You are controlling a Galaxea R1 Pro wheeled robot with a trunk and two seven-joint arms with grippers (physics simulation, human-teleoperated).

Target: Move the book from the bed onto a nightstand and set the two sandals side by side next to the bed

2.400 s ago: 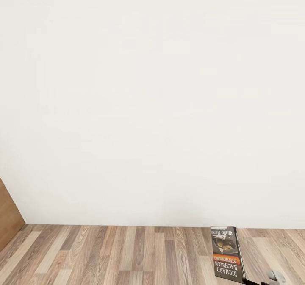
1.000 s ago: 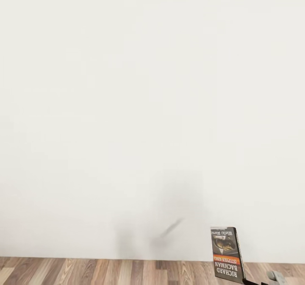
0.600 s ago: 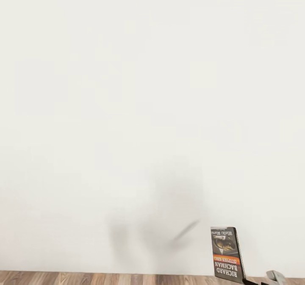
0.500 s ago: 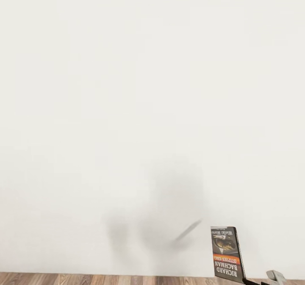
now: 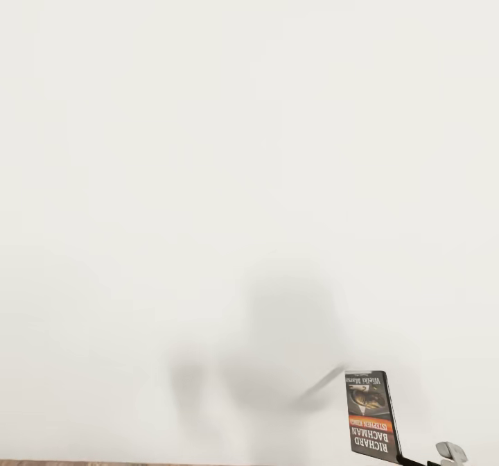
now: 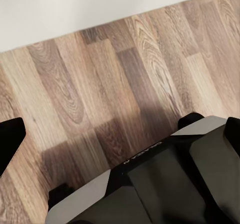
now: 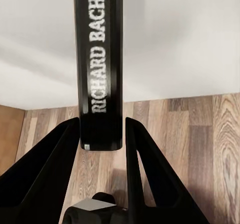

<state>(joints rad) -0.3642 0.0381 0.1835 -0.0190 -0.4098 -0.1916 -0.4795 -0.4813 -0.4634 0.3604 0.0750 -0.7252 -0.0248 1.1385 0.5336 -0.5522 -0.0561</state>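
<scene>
The right gripper point(image 7: 100, 134) is clamped on the book point(image 5: 372, 415), carried upright facing a white wall point(image 5: 208, 140), so nightstand and sandals remain; the left gripper is empty.

The right gripper point(image 7: 101, 134) clamps the book point(image 7: 98, 59) between its two dark fingers point(image 7: 47, 171), which press against either side of the book's lower end. The book's black spine faces the camera, with white "RICHARD BACH" lettering running along it. Behind it are a white wall point(image 7: 190, 39) and a brown wood-plank floor point(image 7: 200, 149).
</scene>
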